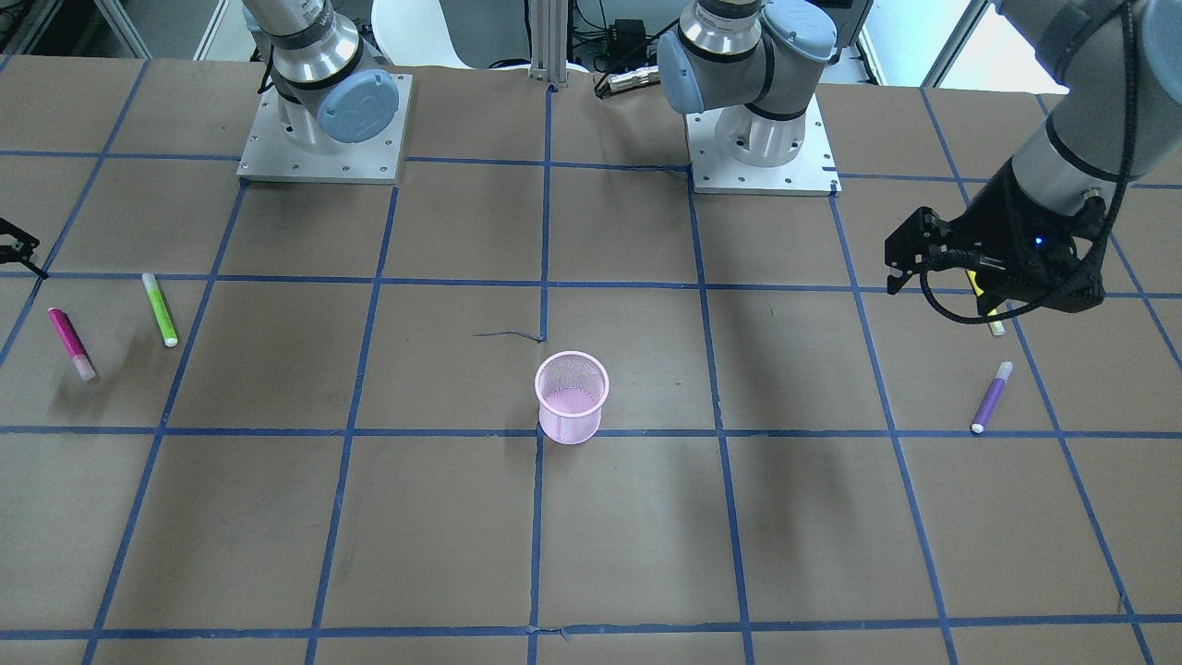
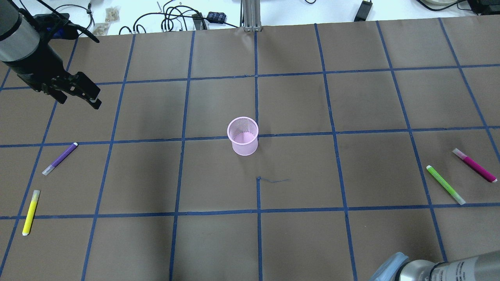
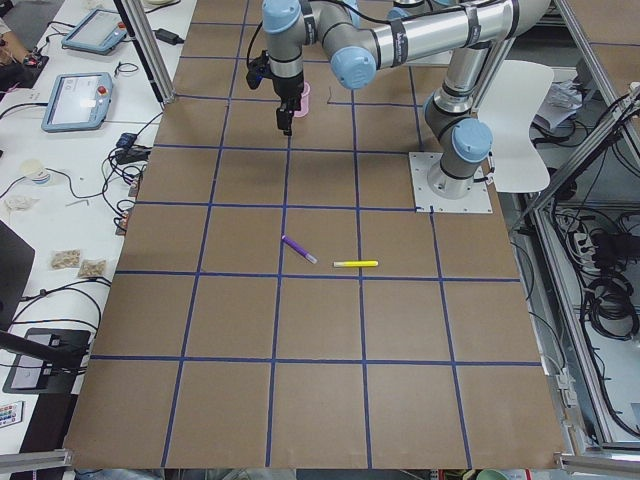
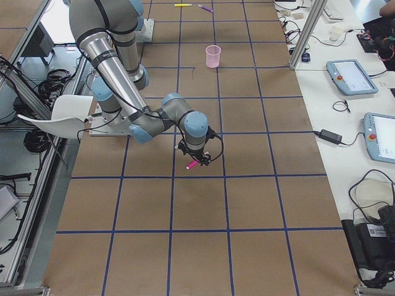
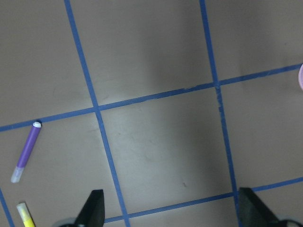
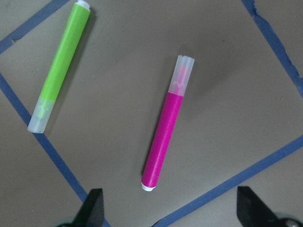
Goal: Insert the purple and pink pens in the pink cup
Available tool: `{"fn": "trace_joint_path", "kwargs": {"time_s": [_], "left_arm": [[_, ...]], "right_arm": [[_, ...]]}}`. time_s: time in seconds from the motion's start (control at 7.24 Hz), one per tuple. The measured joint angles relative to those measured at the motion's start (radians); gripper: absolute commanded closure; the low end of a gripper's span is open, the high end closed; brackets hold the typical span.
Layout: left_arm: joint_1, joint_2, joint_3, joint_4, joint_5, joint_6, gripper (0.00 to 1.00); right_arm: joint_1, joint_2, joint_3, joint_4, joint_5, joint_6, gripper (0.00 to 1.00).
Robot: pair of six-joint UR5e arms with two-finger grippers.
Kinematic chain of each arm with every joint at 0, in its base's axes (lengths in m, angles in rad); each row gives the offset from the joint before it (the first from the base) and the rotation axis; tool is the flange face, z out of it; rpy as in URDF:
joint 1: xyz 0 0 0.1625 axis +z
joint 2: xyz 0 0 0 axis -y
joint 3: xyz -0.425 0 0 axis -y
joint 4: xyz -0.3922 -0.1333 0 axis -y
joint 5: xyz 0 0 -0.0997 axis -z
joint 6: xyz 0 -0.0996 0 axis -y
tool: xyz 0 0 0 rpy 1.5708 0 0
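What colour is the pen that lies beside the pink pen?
The pen is light green with a clear cap. The right wrist-mounted view shows it best.

table [image 2: 297,242]: brown, blue tape grid | bench [image 4: 352,163]: white, cables [image 2: 175,19], pendants [image 4: 352,75] | chair [image 3: 520,130]: white

Both arms: silver-grey metal tubes, pale blue round joint caps [image 1: 358,109] with an embossed logo, black rings at the joints. Each base ends in a square grey plate [image 1: 319,169] with small screws along its edges. On the left arm [image 1: 1053,157], at the wrist: black housing, black braided cable [image 1: 1124,102] looped alongside, one small blue light [image 1: 1041,242]. The left gripper [image 1: 900,261] is black and blocky.
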Motion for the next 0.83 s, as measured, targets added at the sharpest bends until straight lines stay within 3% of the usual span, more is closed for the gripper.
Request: {"fn": "trace_joint_path", "kwargs": {"time_s": [0.69, 0.83], "left_arm": [[0.208, -0.219, -0.055, 0.315, 0.083, 0.427, 0.0], [0.22, -0.272, -0.056, 0.375, 0.114, 0.498, 0.0]], "right_arm": [[-0.002, 0.061, 0.094, -0.194, -0.031, -0.004, 0.1], [-0.002, 0.077, 0.096, -0.199, -0.033, -0.004, 0.18]]}}
